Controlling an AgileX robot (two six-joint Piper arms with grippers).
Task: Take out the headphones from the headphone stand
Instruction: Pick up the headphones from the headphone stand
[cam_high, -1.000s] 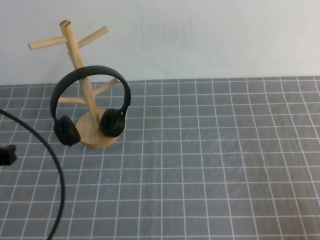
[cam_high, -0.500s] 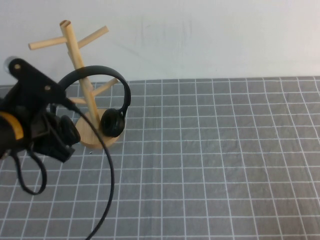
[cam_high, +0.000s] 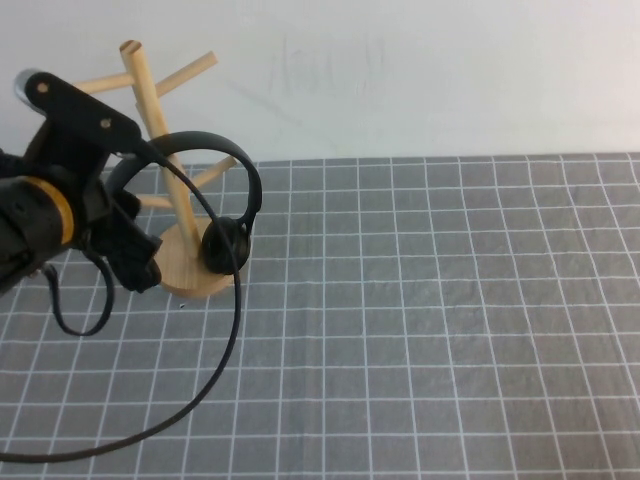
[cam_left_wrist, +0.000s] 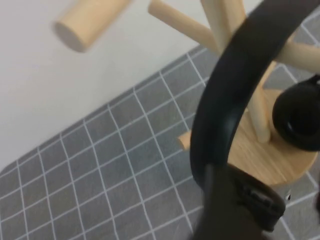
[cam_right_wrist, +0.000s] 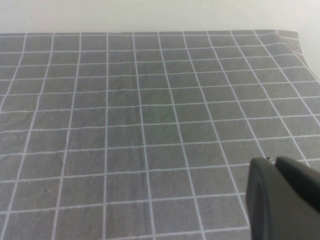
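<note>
Hanging on the headphone stand (cam_high: 160, 110), the headphones (cam_high: 215, 175) sit at the far left of the grid-patterned mat (cam_high: 420, 330), headband looped around the slanted wooden pole, one ear cup (cam_high: 226, 246) over the round disc base (cam_high: 185, 270). The other cup is hidden behind the left arm (cam_high: 45, 215) in the high view. Left gripper (cam_high: 130, 258) is at the left side of the headphones, right by the hidden cup and stand base; cannot tell how its fingers stand. Black cable (cam_high: 200, 390) loops from that arm down across the mat. Left wrist view: headband (cam_left_wrist: 235, 95) very close up, crossing in front of the stand's pegs (cam_left_wrist: 180, 22), ear cup (cam_left_wrist: 297, 120) over the base. Right gripper (cam_right_wrist: 282, 200) shows only as a dark shape in its own wrist view, over bare mat; its state is unclear.
</note>
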